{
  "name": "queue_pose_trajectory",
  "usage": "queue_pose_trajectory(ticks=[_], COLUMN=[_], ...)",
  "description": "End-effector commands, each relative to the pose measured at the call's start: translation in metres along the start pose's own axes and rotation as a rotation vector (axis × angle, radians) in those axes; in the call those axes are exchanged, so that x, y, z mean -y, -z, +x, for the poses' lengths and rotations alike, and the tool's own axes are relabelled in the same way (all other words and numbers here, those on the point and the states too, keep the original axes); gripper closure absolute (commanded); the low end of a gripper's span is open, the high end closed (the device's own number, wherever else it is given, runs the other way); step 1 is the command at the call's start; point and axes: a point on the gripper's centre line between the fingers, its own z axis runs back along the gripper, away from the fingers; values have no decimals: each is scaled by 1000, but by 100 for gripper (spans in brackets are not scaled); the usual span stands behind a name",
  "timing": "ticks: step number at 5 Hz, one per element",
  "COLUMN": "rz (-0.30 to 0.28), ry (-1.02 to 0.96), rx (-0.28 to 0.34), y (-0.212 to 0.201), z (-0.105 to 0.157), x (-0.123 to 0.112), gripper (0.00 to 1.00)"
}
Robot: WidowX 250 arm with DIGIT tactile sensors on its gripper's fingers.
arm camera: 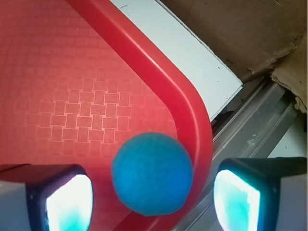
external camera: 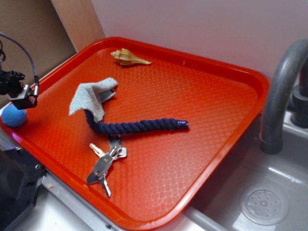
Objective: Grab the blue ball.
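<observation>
The blue ball (external camera: 14, 116) (arm camera: 152, 173) is small, round and light blue. It rests in the left corner of the red tray (external camera: 202, 72) (arm camera: 159, 72), against the raised rim. My gripper (external camera: 24, 102) (arm camera: 153, 199) hovers right above it and is open. In the wrist view the ball sits between the two fingers, with a gap on each side, and neither finger touches it.
On the tray lie a navy twisted rope (external camera: 134, 126), a grey cloth (external camera: 94, 97), a bunch of keys (external camera: 106, 161) and a seashell (external camera: 129, 57). A sink (external camera: 260, 202) with a grey faucet (external camera: 279, 96) is to the right. Cardboard (arm camera: 250, 33) stands beyond the tray's corner.
</observation>
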Motion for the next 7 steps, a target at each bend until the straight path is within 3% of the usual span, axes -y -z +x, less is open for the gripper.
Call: queue_pose_trajectory(ticks=[1,4,5,7], rz=[16,53,68,77], ry=[22,10,-3,-7], rx=[26,39,39,47], y=[5,28,32,35], z=[-7,5,7,6], x=[-6,2,0,-4], gripper=[0,0,100,100])
